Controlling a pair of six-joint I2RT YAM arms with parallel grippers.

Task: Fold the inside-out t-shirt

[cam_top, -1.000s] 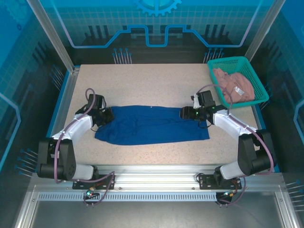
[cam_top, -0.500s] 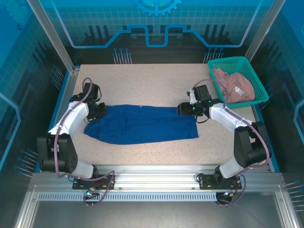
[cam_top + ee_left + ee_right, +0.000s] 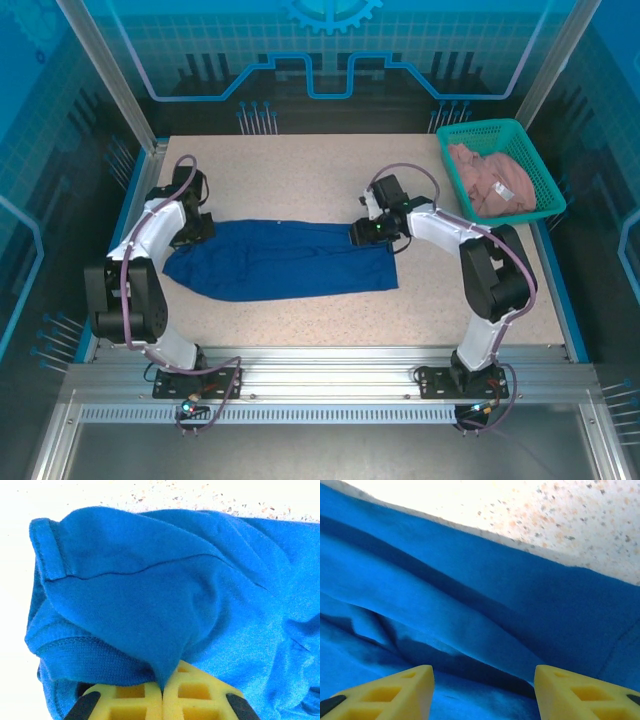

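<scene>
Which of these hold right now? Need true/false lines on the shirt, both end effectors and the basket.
1. The left end effector is shut on a fold of the t-shirt. True.
2. The right end effector is clamped on the fabric. False: its fingers stand apart over the cloth, gripping nothing.
3. The basket holds a pinkish garment. True.
4. The t-shirt lies in the basket. False: it lies on the table as a long strip between the two arms.
5. The basket sits at the near left corner. False: it is at the far right corner.
</scene>
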